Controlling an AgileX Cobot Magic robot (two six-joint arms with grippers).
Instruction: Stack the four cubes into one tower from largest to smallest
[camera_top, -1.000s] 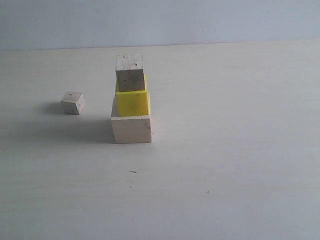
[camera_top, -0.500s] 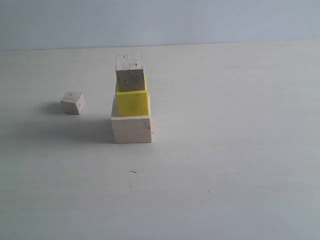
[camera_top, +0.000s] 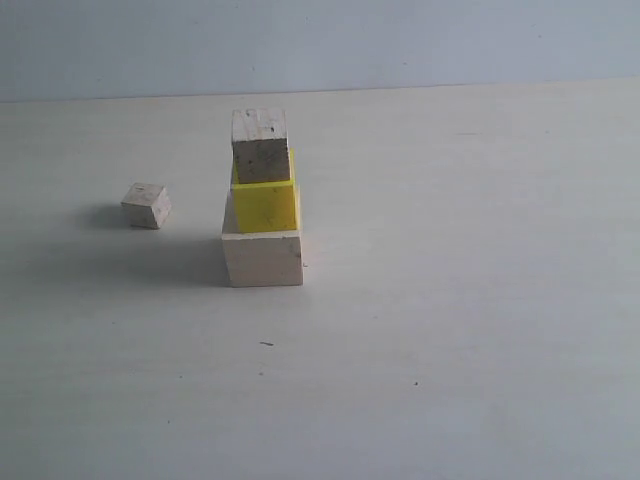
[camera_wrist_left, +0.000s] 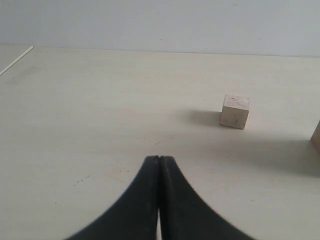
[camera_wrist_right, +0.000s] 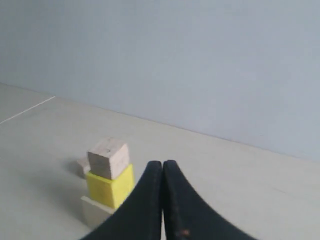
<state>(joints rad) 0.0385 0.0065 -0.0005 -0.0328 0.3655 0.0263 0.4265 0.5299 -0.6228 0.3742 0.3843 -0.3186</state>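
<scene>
Atop yellow cube (camera_top: 266, 207), speckled wooden cube (camera_top: 261, 145)

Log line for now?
tower: three high | small cube: loose on table, apart from tower | left gripper: shut, empty | right gripper: shut, empty

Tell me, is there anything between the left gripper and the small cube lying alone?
Nothing visible. Only bare table lies between the left gripper, jaws shut, and the lone small cube; the three-cube stack stands off to one side.
</scene>
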